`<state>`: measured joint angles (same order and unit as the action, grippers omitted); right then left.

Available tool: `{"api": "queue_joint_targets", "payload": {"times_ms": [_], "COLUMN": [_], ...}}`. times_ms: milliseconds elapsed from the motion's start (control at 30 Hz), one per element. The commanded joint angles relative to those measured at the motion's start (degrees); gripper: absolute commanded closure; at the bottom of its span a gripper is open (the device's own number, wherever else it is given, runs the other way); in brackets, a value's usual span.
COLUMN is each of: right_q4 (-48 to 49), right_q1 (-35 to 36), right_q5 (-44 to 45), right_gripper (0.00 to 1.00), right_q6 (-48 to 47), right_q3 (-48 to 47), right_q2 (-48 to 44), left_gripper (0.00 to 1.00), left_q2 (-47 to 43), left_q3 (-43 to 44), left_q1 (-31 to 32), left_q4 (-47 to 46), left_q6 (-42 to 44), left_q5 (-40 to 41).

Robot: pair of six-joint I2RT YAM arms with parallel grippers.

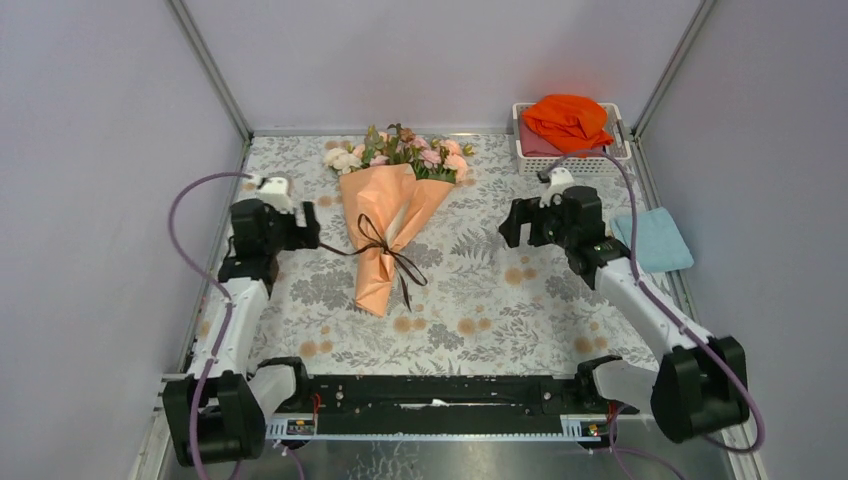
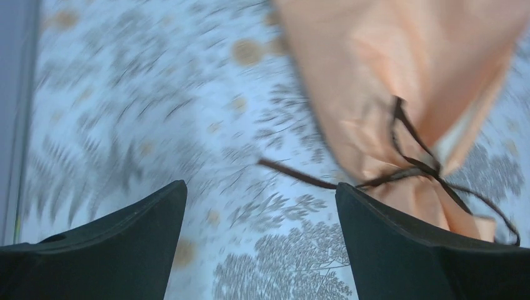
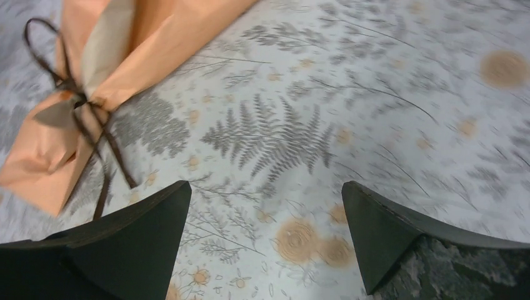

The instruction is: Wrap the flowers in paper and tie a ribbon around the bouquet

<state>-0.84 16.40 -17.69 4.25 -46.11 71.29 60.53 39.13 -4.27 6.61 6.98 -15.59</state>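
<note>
L gripper [image 1: 306, 228]: fingers wide apart, nothing between them, well above the table at the left side of the bouquet [image 1: 385, 235]. R gripper [image 1: 510, 224]: fingers also wide apart, nothing held, on the bouquet's right, well apart from it.

Ribbon [image 1: 388, 247], dk brown, is tied in a bow around the narrow part of the cone. One tail runs out toward the L gripper, and in the L wrist view its end lies on the covering just ahead of the fingers [image 2: 387, 244].

Paper [image 1: 372, 205], peach-orange w/ a paler beige face showing at the fold, is wrapped as a cone, point toward the arms. Flowers [image 1: 400, 152], pink/cream w/ green leaves, stick out of the far, wide end.

Surface: table covering [image 1: 490, 300], pale w/ grey fern print and tan blooms. Room: plain grey-lilac walls, metal frame posts [image 1: 210, 70] in the far corners.

Far R corner: white basket [image 1: 622, 158] w/ an orange cloth [image 1: 568, 120] on top. Lt blue cloth [image 1: 655, 240] at the R edge, beside the R arm. Purple cables [image 1: 183, 205] loop along both arms.
</note>
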Motion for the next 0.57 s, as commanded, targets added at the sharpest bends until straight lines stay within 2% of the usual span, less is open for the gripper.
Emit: {"api": "queue_joint_targets", "payload": {"times_ms": [0,200,367,533], "right_q4": [-0.7,2.3,4.3,3.1], "right_q1": [-0.8,-0.8,-0.8,-0.8], "right_q5": [19.2,41.6,47.6,51.4], "right_gripper": [0.0,0.0,0.0,0.01], "right_q6": [8.0,16.9,21.2,24.8], "right_q3": [8.0,18.6,23.1,22.3], "right_q2": [-9.3,-19.9,-24.3,-22.6], "left_gripper": [0.04,0.05,0.06,0.05], "left_q2": [-5.2,-16.6,-22.2,-25.7], "left_q3": [-0.6,-8.8,-15.3,-18.5], "left_q1": [-7.5,-9.4,-9.5,-9.4], "left_q4": [10.9,8.6,6.5,3.1], "left_q6": [-20.0,-31.7,-36.3,-35.5], "left_q5": [11.0,10.8,10.8,11.2]}}
